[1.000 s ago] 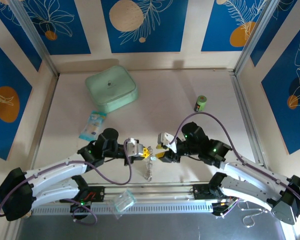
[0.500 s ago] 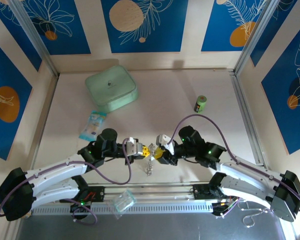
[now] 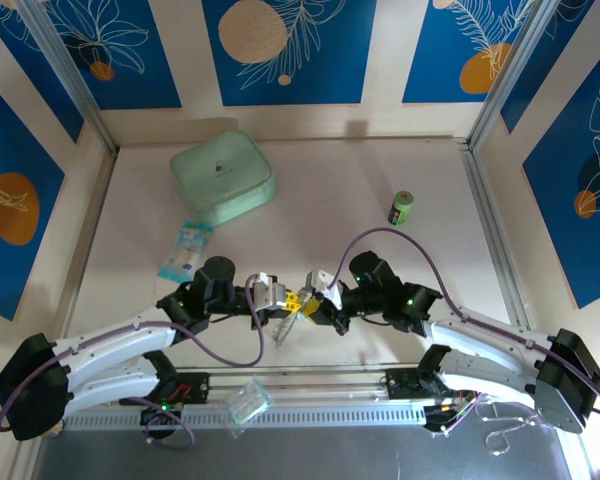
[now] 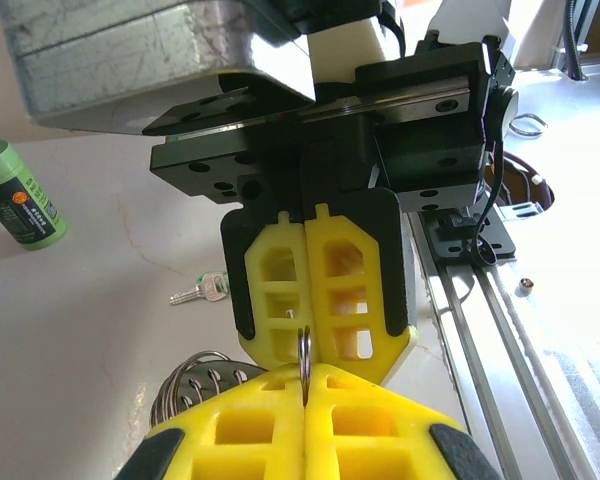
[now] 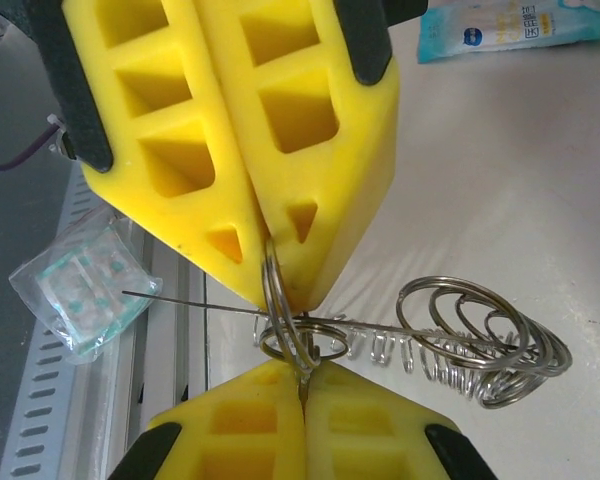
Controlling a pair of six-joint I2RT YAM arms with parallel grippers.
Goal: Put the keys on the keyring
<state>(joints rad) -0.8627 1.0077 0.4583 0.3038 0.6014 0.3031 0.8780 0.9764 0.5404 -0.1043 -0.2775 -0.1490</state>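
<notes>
At the far-left corner of the pale table (image 3: pixel 360 170) sits a mint-green rounded square box (image 3: pixel 222 178). Nearer, toward the left edge, lies a flat blue-and-white packet (image 3: pixel 185 250). A crumpled clear plastic bag (image 3: pixel 248 401) rests on the metal rail (image 3: pixel 320 385) along the near edge.

By the middle of the near edge, the left gripper (image 3: pixel 289 299) has its yellow honeycomb fingers pressed together. They pinch the end of the silvery metal keyring (image 5: pixel 420 350), a string of linked wire loops. The end loops stand upright in the narrow gap between the two grippers. The rest of the keyring trails off to one side in a loose coil; whether it rests on the table I cannot tell.

The right gripper (image 3: pixel 312 307) meets the left one tip to tip. Its yellow fingers are also pressed together, clamping the same end loops from the opposite side.

A tiny silver metal key (image 4: pixel 202 291) with a pale greenish head lies flat on the table, apart from the keyring. In the left wrist view it lies between the right gripper's fingers and a green cylindrical can (image 3: pixel 402 207), which stands well apart toward the table's right edge.
</notes>
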